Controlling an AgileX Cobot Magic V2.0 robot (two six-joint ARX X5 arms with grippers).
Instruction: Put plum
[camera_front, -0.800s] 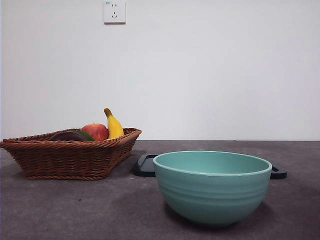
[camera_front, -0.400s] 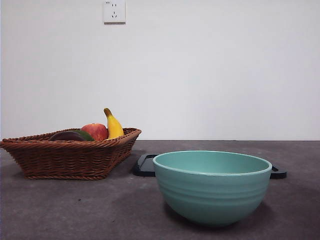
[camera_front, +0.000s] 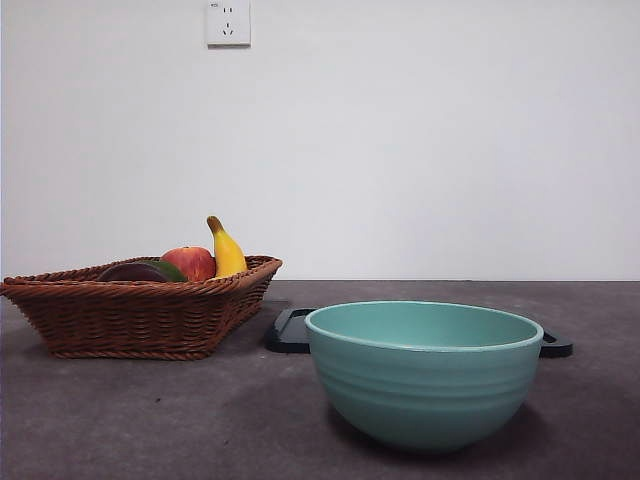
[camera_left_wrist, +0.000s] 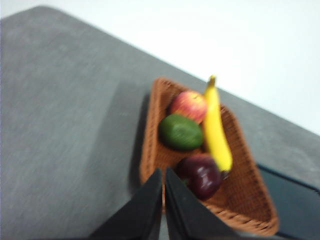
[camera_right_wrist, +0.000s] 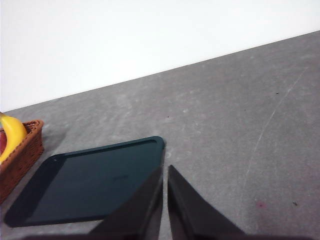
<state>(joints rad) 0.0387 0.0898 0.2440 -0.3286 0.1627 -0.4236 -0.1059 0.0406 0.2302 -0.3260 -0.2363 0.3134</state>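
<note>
The plum (camera_left_wrist: 201, 175) lies ungrasped in the wicker basket (camera_left_wrist: 250, 210) beside a banana (camera_left_wrist: 216, 127); the left gripper (camera_left_wrist: 164, 172), jaws closed, is moving, still short of the basket. Next, presumably: open, descend, grip. The right gripper (camera_right_wrist: 165, 170) is rising, closed.

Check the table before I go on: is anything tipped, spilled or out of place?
Nothing stands out. The plum, apple, green fruit and banana lie inside the basket; the bowl stands upright and the tray lies flat.
</note>
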